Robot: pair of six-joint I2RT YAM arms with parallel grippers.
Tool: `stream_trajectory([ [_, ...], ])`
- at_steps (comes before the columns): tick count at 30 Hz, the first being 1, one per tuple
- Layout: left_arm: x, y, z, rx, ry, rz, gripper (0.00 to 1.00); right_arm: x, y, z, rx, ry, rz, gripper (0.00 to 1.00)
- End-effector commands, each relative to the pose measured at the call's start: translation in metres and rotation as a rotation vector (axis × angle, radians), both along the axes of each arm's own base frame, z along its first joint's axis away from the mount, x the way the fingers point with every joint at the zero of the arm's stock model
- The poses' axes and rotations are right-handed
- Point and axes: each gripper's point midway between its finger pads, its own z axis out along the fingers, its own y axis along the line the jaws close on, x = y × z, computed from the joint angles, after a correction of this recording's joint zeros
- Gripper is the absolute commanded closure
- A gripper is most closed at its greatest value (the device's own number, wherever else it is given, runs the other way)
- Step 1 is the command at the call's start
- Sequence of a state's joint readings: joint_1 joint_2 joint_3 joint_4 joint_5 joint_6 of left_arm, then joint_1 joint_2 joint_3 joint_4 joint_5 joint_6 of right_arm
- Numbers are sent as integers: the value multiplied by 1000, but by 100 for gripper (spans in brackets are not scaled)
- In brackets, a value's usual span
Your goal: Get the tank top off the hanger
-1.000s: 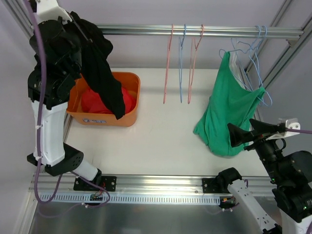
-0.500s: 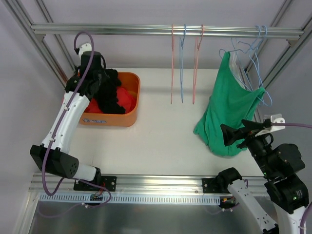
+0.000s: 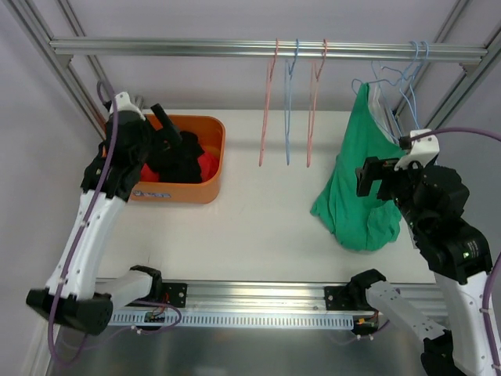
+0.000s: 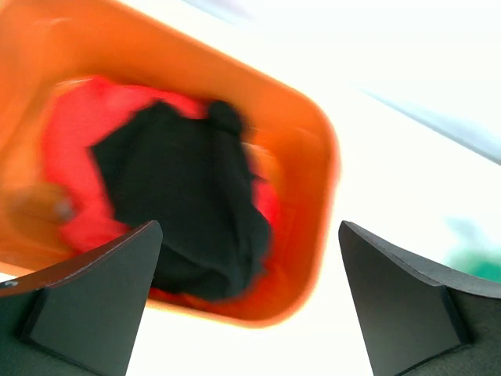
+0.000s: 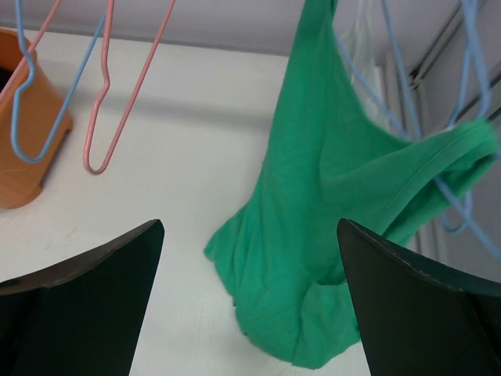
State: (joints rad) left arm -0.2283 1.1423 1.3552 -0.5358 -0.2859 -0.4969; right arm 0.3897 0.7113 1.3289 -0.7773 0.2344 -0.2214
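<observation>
The tank top (image 3: 360, 188) is plain green and its hanger (image 3: 417, 55) light blue. The bin (image 3: 174, 191) is orange, with one black cloth (image 3: 176, 153) and one red cloth (image 3: 207, 166). The surface (image 3: 258, 219) is white

- Tank top (image 5: 329, 204), just ahead of the right pincer (image 5: 250, 227): green cloth, matt, soft and creased.
- Hanger (image 5: 399, 78) bearing it: thin blue wire, smooth.
- Bin (image 4: 317, 204) beneath the left pincer (image 4: 249, 231): orange plastic, smooth, faintly glossy.
- Black garment (image 4: 188, 204) inside the bin: matt cloth.
- Fingers (image 4: 86, 305) of either pincer: matt black plastic.
- Rail (image 3: 235, 48) above and beyond both pincers: brushed metal.
</observation>
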Motion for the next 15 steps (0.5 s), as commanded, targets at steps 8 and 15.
stream_trajectory([
  [8,-151,-97,-72,-207,136,-698,1,71,-61,93,-327,-86,-235,3],
  [15,-205,-84,-51,-139,-69,-792,1,129,-80,91,-336,-9,-206,20],
])
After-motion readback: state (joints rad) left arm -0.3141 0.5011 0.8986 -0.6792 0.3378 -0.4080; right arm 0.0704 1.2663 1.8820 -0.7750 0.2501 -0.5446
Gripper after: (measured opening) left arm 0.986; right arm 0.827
